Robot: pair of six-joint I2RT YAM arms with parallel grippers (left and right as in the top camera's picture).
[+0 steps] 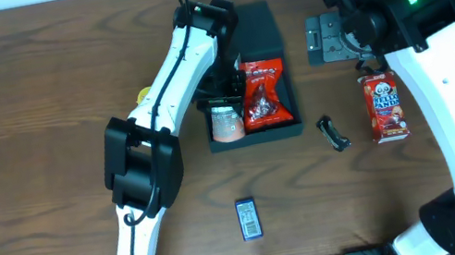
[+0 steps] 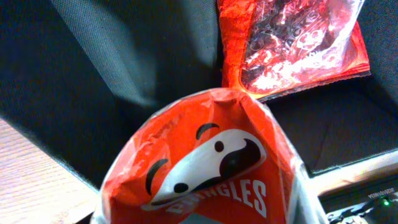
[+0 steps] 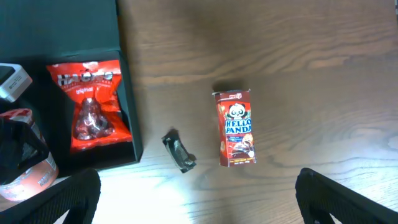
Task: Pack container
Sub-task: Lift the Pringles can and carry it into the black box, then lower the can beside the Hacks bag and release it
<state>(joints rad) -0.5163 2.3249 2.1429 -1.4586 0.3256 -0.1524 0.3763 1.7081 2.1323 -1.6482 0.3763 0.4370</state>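
Container (image 1: pixel 260 33) open at mid worktop (image 1: pixel 29 68), left arm (image 1: pixel 172 81) crossing its left edge
Left end effector (image 1: pixel 225 100) pinches a Pringles can (image 1: pixel 228 127) inside, beside a red snack bag (image 1: pixel 264 95); right end effector (image 3: pixel 198 186) spread wide; Hello Panda box (image 1: pixel 383 106) and black clip (image 1: pixel 333 133) lie outside.

The desk (image 1: pixel 29 68) is brown wood grain with a dull sheen. The container (image 1: pixel 260 33) is matt dark teal, and its inside is finely textured like cloth. The red snack bag (image 1: pixel 264 95) is crinkled glossy plastic film. The Pringles can (image 2: pixel 211 168) has a shiny printed wrap. The Hello Panda box (image 3: pixel 236 127) looks like smooth printed card.
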